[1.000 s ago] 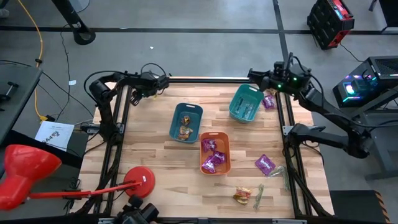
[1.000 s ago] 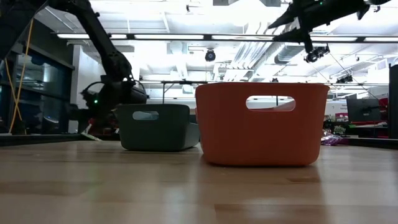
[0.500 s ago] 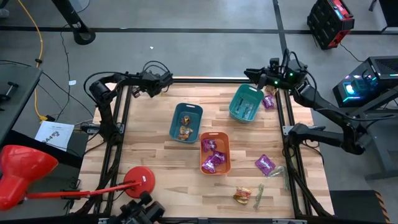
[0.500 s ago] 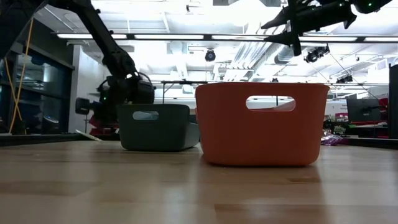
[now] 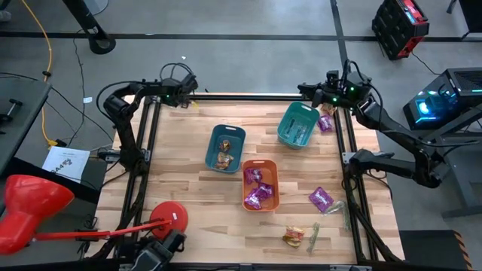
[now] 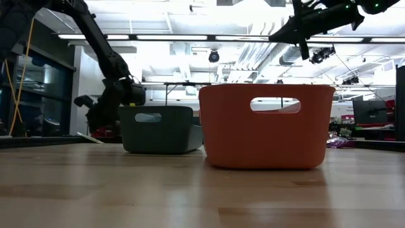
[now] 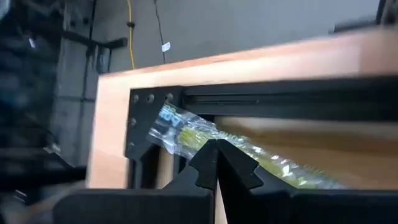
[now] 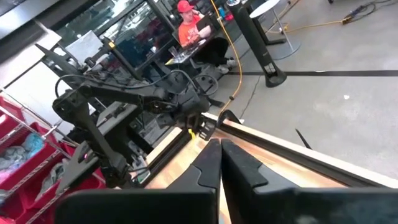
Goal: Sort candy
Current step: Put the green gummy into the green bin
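Note:
My left gripper [image 5: 188, 99] hovers over the table's far-left corner, shut on a thin pale green candy stick [image 7: 177, 134] in a clear wrapper. My right gripper [image 5: 303, 90] is raised above the far edge by the teal bin [image 5: 297, 124]; its fingers [image 8: 219, 146] are shut with nothing between them. The teal bin holds green sticks, the blue bin [image 5: 226, 147] orange-brown sweets, and the orange bin [image 5: 260, 184] purple packets. Loose purple packets [image 5: 321, 199] [image 5: 325, 123], a gold sweet [image 5: 294, 237] and a green stick [image 5: 313, 237] lie on the table's right side. My left gripper [image 7: 216, 149] pinches the green stick between its two fingers, about midway along its length [image 7: 233, 149]. The fingers lie across the stick, and both of its ends stick out sideways. It is lifted clear, above the black frame corner [image 7: 143, 124].
A black metal frame [image 5: 143, 143] runs along the table's left, far and right edges. A red stand with a round foot [image 5: 169, 218] sits at the near-left corner. Bare wood lies left of the blue bin. A person shows far off in the right wrist view.
My left arm swung a little toward the table's right along the far edge, then back toward the far-left corner, its gripper closing. My right gripper shifted slightly above the far edge and tipped a little.

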### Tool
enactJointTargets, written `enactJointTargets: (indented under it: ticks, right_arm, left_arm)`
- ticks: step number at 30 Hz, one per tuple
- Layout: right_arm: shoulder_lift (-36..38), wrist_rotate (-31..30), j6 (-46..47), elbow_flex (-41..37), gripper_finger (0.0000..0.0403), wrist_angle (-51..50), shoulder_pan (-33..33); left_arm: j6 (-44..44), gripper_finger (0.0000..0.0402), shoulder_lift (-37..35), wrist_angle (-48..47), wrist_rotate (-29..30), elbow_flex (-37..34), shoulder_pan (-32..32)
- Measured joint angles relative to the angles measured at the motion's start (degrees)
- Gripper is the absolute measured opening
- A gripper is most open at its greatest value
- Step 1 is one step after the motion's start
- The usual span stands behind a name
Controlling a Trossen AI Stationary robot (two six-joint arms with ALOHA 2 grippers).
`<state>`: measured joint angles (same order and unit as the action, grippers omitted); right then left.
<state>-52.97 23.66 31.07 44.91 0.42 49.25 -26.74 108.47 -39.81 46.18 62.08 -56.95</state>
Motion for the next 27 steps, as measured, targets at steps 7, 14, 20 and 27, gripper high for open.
enactJointTargets:
  ticks: [7,14,20,27]
  right_arm:
    - [0.00,0.04,-0.13,0.00,0.0001,0.06,0.00]
    - [0.00,0.65,-0.02,0.00,0.0001,0.05,0.00]
    - [0.00,0.95,1.07,0.00,0.0000,0.13,0.00]
    - [0.00,2.43,1.55,0.02,0.0000,0.27,0.00]
  left_arm:
    - [4.59,0.0000,0.00,-1.15,1.73,-0.12,-0.69]
    - [9.94,0.0000,0.00,-0.62,-5.55,0.78,-2.71]
    - [10.97,0.0000,1.73,1.16,-7.04,0.77,-3.52]
    - [11.65,0.0000,2.03,1.68,-12.61,1.50,-4.84]
